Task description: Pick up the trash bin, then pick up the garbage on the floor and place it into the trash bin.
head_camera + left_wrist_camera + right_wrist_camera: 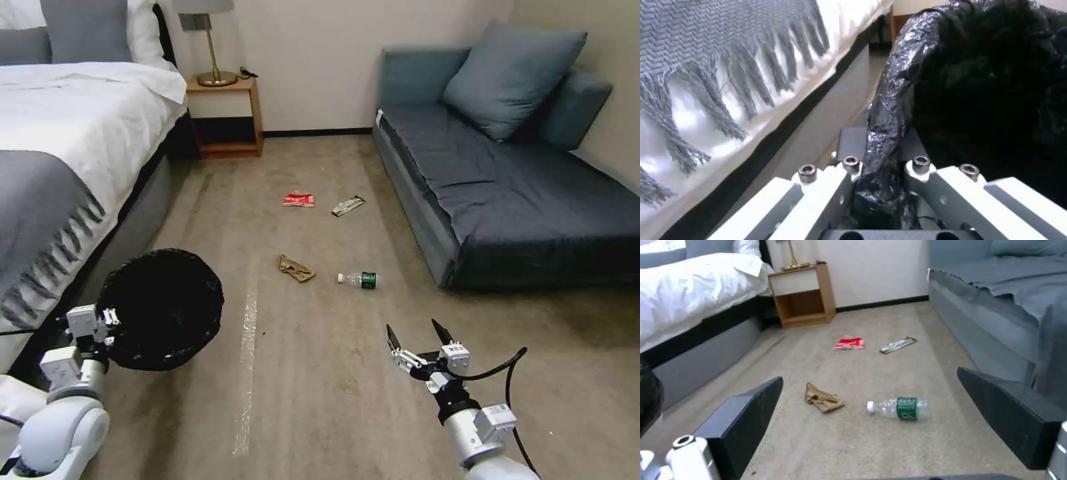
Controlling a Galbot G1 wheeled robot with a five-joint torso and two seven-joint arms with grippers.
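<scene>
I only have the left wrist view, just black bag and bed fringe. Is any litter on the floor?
Observer: Yes, four pieces lie on the carpet; the clear bottle is nearest the robot.
Operator: What's beside it?
Observer: Crumpled brown paper, toward the bed.
Operator: And the right gripper?
Observer: The right gripper hangs open above the carpet, short of the bottle.
Operator: Is the bin lifted?
Observer: The left gripper clamps the trash bin rim beside the bed.

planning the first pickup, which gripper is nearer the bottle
Right. The right gripper hangs open over the carpet just short of the bottle, slightly to its right. The left gripper is off by the bed, shut on the bin rim.
</scene>
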